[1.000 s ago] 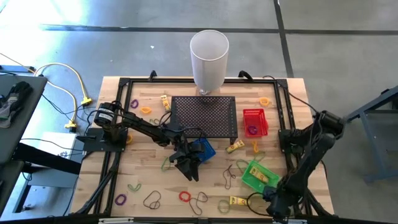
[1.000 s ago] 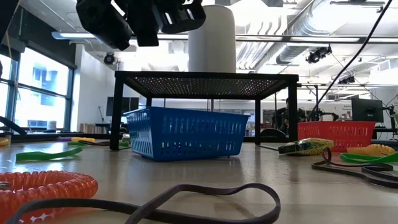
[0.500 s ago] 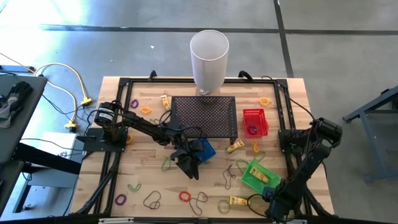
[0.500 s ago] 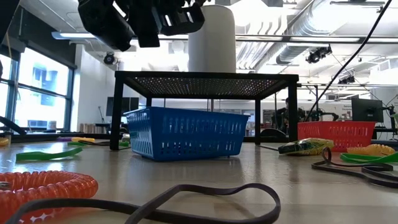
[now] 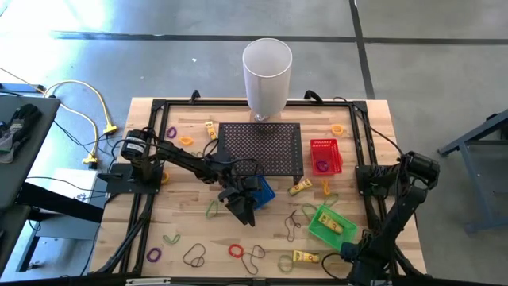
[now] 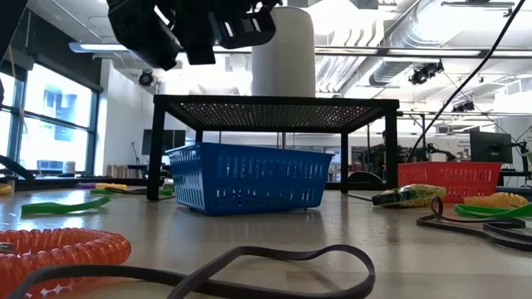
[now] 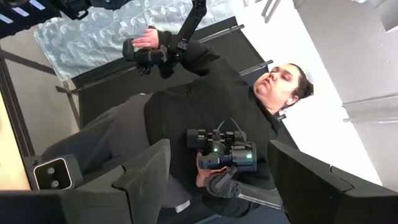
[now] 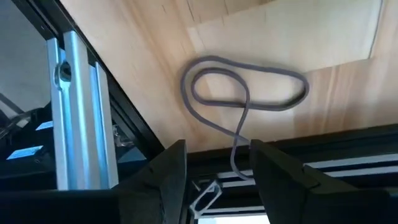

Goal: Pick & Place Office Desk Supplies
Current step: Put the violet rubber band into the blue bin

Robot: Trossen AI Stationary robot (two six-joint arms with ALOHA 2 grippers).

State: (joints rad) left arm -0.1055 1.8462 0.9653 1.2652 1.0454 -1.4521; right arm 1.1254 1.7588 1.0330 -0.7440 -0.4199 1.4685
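The supplies lie scattered on the wooden table: a green band [image 5: 213,208], a red coil [image 5: 235,251], a dark band [image 5: 194,256] and yellow pieces [image 5: 305,257]. My left gripper [image 5: 244,213] hangs open above the table beside the blue basket [image 5: 259,191], with nothing between its fingers [image 7: 149,180]. My right gripper [image 5: 355,256] points steeply down at the near right corner. It is open over a grey band [image 8: 240,124] that lies looped on the wood. One strand of the band runs toward the gap between the fingers.
A black mesh stand [image 5: 262,148] and a tall white cylinder [image 5: 267,75] stand at the back. A red basket [image 5: 324,155] and a green basket [image 5: 332,224] sit on the right. A black frame rail [image 8: 323,158] edges the table. A person [image 7: 205,106] sits beyond it.
My right gripper has sunk a little and drifted toward the table's near right corner, its fingers the same distance apart.
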